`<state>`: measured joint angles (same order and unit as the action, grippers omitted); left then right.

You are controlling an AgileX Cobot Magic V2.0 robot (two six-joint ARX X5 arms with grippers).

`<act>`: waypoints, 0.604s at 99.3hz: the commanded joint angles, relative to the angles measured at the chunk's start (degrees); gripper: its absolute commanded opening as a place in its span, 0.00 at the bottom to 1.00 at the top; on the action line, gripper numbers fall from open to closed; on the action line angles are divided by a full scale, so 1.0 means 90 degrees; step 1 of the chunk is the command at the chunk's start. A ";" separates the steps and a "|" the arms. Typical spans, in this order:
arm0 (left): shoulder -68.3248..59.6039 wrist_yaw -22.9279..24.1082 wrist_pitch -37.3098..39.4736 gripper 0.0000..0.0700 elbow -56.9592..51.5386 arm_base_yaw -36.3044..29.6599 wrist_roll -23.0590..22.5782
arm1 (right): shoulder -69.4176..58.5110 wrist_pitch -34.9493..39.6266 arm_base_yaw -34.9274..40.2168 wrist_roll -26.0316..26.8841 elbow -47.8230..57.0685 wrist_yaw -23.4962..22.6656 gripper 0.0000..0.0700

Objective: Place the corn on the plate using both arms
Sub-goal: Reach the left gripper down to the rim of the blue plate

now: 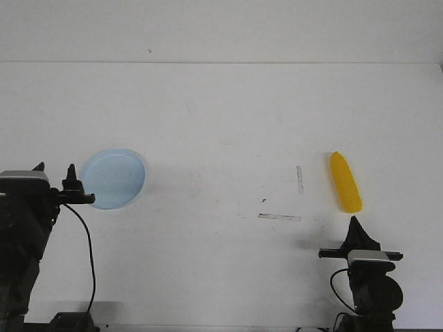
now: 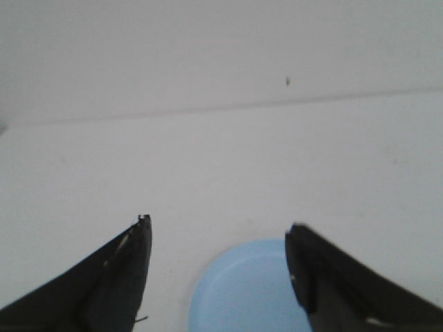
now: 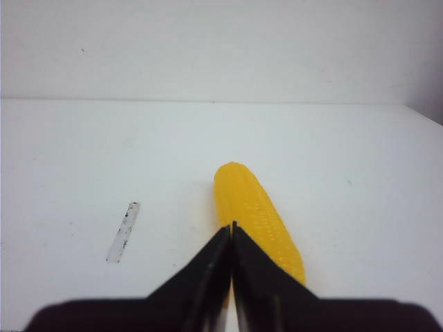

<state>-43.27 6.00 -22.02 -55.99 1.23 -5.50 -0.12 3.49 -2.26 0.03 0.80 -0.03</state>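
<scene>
The yellow corn point(image 1: 345, 181) lies on the white table at the right, its length running front to back. My right gripper point(image 1: 356, 223) is shut and empty, just in front of the corn's near end. In the right wrist view the closed tips point(image 3: 231, 225) sit in front of the corn point(image 3: 253, 209). The pale blue plate point(image 1: 113, 178) lies at the left. My left gripper point(image 1: 54, 171) is open and empty at the plate's left edge. In the left wrist view the plate point(image 2: 246, 290) shows between the spread fingers point(image 2: 118, 277).
Two grey tape marks lie on the table between plate and corn, one short and upright point(image 1: 300, 179), one longer and flat point(image 1: 279, 217). The first also shows in the right wrist view point(image 3: 123, 232). The table's far edge point(image 1: 221, 63) meets a white wall.
</scene>
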 commanded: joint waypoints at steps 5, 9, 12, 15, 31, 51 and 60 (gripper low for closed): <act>-0.0471 -0.0119 -0.0141 0.64 -0.0080 0.0223 0.0464 | 0.0007 -0.0100 0.0005 0.0066 -0.0007 -0.0002 0.01; -0.0648 -0.0328 -0.0172 0.64 -0.0080 0.0355 0.0566 | 0.0007 -0.0100 0.0005 0.0066 -0.0007 -0.0005 0.01; -0.0787 -0.0515 -0.0170 0.64 -0.0080 0.0469 0.0665 | 0.0007 -0.0100 0.0005 0.0066 -0.0007 -0.0005 0.00; -0.0928 -0.0690 -0.0163 0.66 -0.0080 0.0595 0.0799 | 0.0007 -0.0100 0.0005 0.0066 -0.0007 -0.0002 0.00; -0.1608 -0.1576 -0.0197 0.95 -0.0080 0.1309 0.1362 | 0.0007 -0.0102 0.0005 0.0066 -0.0007 -0.0002 0.00; -0.2458 -0.2443 -0.0204 1.00 -0.0083 0.2006 0.1416 | 0.0007 -0.0100 0.0005 0.0066 -0.0007 -0.0002 0.00; -0.2873 -0.2618 -0.0202 1.00 -0.0092 0.2113 0.1484 | 0.0007 -0.0100 0.0005 0.0066 -0.0007 -0.0005 0.01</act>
<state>-66.59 -16.45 -24.03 -55.99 19.81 6.87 -0.12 3.49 -2.26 0.03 0.80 -0.03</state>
